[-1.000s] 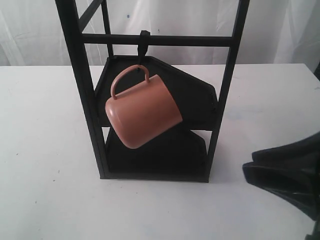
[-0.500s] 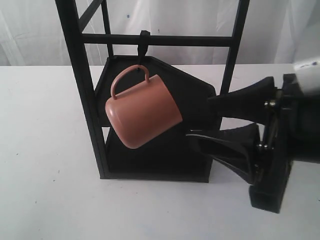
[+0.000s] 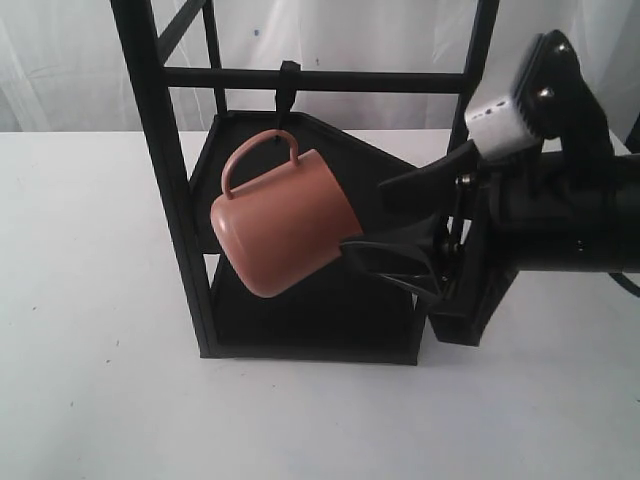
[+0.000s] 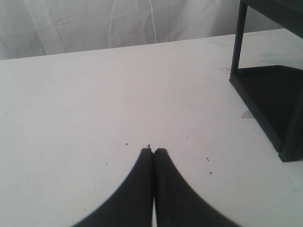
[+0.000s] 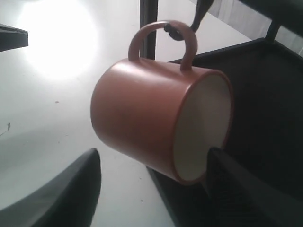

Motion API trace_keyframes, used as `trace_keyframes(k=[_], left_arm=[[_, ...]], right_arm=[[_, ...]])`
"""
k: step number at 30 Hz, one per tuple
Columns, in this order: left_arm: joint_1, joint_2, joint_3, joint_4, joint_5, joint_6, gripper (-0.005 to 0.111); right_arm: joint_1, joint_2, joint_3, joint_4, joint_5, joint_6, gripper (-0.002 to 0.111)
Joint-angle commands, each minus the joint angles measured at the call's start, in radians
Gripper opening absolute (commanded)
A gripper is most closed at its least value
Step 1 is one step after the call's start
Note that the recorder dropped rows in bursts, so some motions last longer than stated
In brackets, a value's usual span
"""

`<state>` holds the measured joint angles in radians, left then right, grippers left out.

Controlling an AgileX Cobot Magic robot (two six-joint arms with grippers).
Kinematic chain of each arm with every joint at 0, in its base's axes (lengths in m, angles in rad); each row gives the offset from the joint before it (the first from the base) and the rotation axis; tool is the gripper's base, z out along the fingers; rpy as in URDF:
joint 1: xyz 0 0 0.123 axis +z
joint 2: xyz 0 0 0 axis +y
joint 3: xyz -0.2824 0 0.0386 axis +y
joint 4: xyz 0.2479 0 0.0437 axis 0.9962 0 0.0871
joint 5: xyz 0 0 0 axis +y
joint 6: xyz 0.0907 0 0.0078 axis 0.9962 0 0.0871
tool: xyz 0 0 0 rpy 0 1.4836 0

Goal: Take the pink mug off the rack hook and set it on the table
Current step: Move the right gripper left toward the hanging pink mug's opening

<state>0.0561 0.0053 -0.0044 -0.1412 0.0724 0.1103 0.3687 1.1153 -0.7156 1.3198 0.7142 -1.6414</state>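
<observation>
The white table filled the lower part of the exterior view, and a few small dark specks were on it. The black rack stood on it at the centre and rose beyond the top edge of the frame, with its two tray shelves behind the front posts.

The right arm came in from the right edge of the exterior view, at middle height. The right gripper was partly open and held nothing. Its upper finger was apart from the pink mug, and the tip of its lower finger was just beside the lower right edge of the mug. In the right wrist view the fingers appeared at the lower left and lower right, with the bottom part of the mug between them. I could not tell if the finger at the lower right touched the rim.

The mug hung at the centre of the rack, clear of the table, tilted, with its base toward the lower left and its white inside toward the right gripper.

The left gripper was at the bottom centre of the left wrist view, over the bare table. Its fingers were pressed together with nothing between them.

The hook hung from the crossbar at the upper centre, and the handle of the mug was looped on it.
</observation>
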Motion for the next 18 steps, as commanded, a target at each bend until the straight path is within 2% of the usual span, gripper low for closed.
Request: trace_keyframes(k=[1, 11, 18], left_arm=[[0.003, -0.005, 0.004, -0.006, 0.005, -0.001, 0.0], [0.003, -0.005, 0.004, -0.006, 0.003, -0.001, 0.0], [0.003, -0.005, 0.004, -0.006, 0.003, -0.001, 0.0]], right_arm=[[0.003, 0.025, -0.026, 0.005, 0.014, -0.022, 0.06], [0.003, 0.094, -0.064, 0.005, 0.076, -0.029, 0.06], [0.04, 0.121, -0.071, 0.01, 0.093, -0.062, 0.06]])
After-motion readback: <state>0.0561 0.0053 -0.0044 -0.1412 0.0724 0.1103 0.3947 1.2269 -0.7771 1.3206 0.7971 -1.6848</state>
